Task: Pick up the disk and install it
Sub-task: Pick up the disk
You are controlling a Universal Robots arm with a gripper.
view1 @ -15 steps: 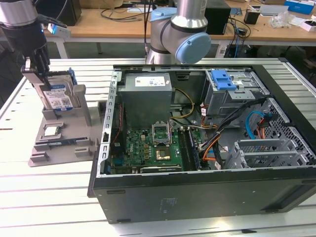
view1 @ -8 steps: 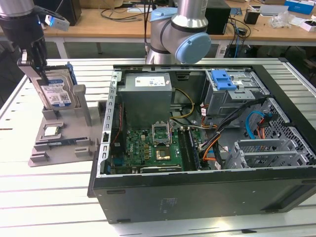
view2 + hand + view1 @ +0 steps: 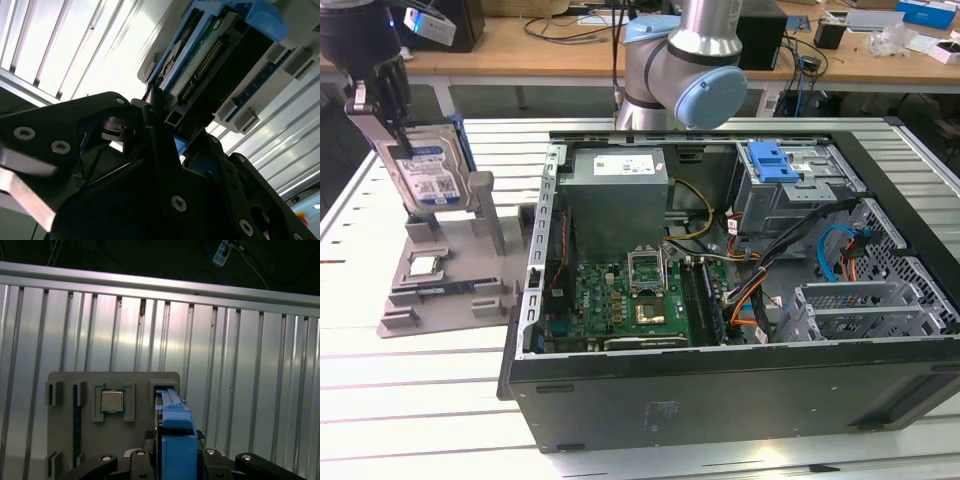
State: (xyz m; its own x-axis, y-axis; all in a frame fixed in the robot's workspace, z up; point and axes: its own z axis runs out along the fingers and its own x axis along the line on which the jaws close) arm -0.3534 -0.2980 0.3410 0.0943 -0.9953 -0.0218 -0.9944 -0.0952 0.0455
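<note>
One disk, one gripper, one grey stand below the gripper, one chip and one open computer case are counted.

My silver-grey rectangular hard drive, clipped in its blue plastic frame with the blue-and-white label facing outward, stands on edge, slightly tilted, at the exterior view's left. My gripper clamps its top; its lower edge seems seated in the grey stand.

disk end cropped, arm top cropped
</note>
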